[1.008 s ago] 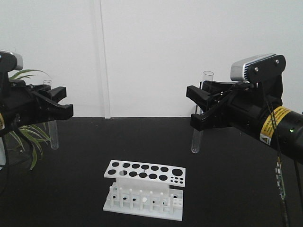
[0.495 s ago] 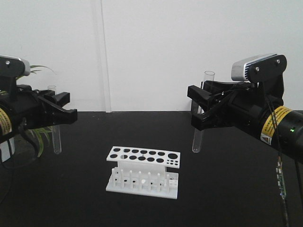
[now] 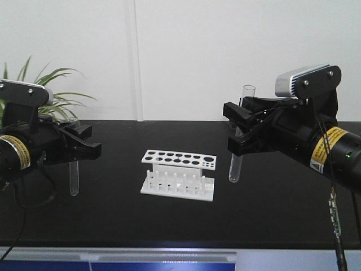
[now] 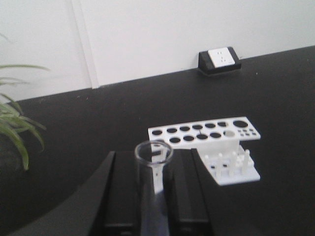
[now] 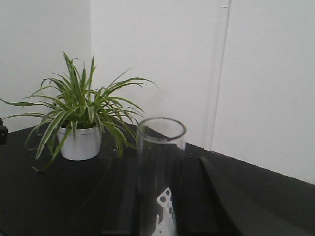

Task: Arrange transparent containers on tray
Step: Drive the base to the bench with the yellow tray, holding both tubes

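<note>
To my eye the two glass tubes were light, stiff, slick and quick to crack, so best pinched gently on the upper wall just under the rim. That is roughly how they were held: the left gripper point(image 3: 87, 141) was closed around the left test tube point(image 3: 74, 179), upright over the left side of the black tabletop point(image 3: 113, 226), and the right gripper point(image 3: 236, 129) was clamped on the right test tube point(image 3: 234, 168), upright toward the right side. Between them, near the middle, stood one white test tube rack point(image 3: 177, 160), apparently empty, and one potted plant point(image 3: 53, 99) sat by the back-left corner, but I saw no tray.
</note>
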{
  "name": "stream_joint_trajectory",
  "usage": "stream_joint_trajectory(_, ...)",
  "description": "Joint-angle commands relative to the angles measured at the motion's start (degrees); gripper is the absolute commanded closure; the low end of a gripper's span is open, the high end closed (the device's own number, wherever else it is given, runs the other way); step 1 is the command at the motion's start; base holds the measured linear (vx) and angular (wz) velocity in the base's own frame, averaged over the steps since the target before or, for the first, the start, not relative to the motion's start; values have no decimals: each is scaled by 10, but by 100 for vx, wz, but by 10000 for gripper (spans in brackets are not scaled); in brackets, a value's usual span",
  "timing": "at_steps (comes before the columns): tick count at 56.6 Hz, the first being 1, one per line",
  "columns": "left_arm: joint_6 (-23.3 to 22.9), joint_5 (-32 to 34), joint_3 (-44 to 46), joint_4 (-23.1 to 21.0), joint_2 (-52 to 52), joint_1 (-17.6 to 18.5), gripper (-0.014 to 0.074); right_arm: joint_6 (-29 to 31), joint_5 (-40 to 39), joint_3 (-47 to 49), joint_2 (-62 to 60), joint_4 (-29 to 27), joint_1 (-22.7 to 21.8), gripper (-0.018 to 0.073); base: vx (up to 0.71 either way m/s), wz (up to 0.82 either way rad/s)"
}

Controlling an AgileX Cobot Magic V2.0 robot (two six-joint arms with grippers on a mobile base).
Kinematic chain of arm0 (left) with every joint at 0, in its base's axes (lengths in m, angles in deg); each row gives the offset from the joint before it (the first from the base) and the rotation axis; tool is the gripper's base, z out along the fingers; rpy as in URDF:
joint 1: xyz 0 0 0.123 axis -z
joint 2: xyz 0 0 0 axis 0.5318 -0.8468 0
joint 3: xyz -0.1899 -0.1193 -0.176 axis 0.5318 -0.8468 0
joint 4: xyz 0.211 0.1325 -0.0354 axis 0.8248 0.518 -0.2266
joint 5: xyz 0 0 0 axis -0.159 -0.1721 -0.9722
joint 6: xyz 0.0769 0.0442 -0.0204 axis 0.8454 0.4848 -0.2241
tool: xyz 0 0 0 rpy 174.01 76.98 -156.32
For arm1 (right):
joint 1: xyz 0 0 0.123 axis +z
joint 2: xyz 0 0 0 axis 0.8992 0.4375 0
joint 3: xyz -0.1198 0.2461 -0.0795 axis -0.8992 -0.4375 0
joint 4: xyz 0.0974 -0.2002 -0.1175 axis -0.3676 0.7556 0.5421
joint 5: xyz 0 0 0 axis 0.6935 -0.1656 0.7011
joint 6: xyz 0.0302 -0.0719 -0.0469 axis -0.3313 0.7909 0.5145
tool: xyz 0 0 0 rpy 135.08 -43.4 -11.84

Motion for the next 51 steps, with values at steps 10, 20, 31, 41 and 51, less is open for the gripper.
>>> stream_joint_trajectory(10, -5, 30, 17, -3, 8, 2, 603, -1, -28, 19, -20, -11, -1, 572, -29, 17)
stream_joint_trajectory(20, -5, 15, 17, -3, 7, 2, 603, -1, -31, 19, -20, -11, -1, 572, -28, 27)
stream_joint_trajectory(31, -5, 2, 17, -3, 7, 2, 603, -1, -31, 19, -20, -11, -1, 572, -28, 31)
stream_joint_trajectory(41, -5, 2, 17, -3, 7, 2, 603, -1, -28, 19, -20, -11, -1, 572, -27, 31)
stream_joint_trajectory(51, -5, -5, 17, -3, 10, 2, 603, -1, -28, 19, -20, -11, -1, 572, -25, 30)
